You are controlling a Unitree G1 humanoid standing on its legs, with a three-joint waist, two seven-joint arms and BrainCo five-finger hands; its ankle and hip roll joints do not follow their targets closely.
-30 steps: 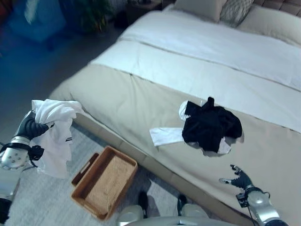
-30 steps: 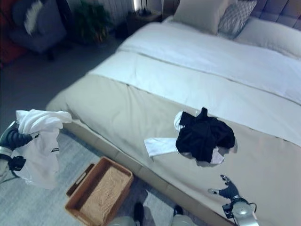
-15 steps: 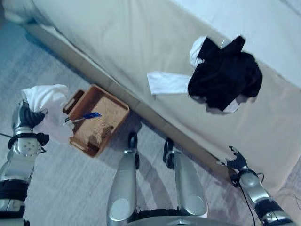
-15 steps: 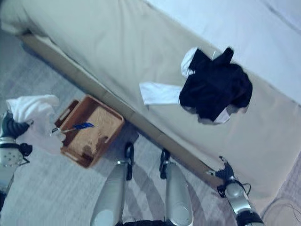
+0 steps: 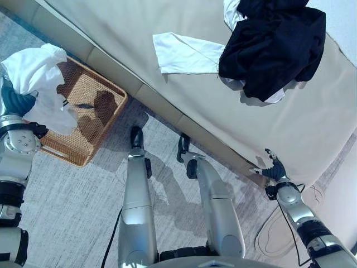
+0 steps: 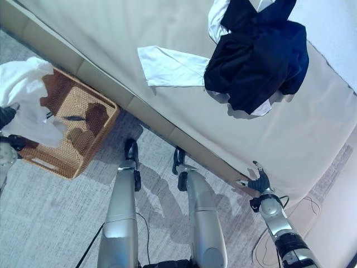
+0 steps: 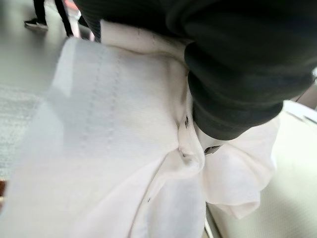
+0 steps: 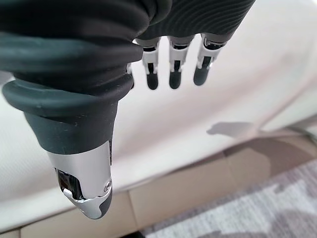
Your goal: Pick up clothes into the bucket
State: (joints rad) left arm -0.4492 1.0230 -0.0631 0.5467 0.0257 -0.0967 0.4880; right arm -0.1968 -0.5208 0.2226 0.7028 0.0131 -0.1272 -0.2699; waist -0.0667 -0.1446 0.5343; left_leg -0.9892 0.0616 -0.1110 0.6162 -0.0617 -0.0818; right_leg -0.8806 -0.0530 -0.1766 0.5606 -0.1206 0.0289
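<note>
White garment point(image 5: 39, 84) is hanging bunched over the woven basket's point(image 5: 83, 120) edge on the floor. Black-and-white clothes point(image 5: 268, 47) are lying crumpled on the bed point(image 5: 139, 39), one white sleeve spreading flat.

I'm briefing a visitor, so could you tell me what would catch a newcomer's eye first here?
The white shirt bunched in the left hand over the wicker basket on the floor. Next, the black garment heaped on the bed, while the right hand hangs open at the bed's edge.
</note>
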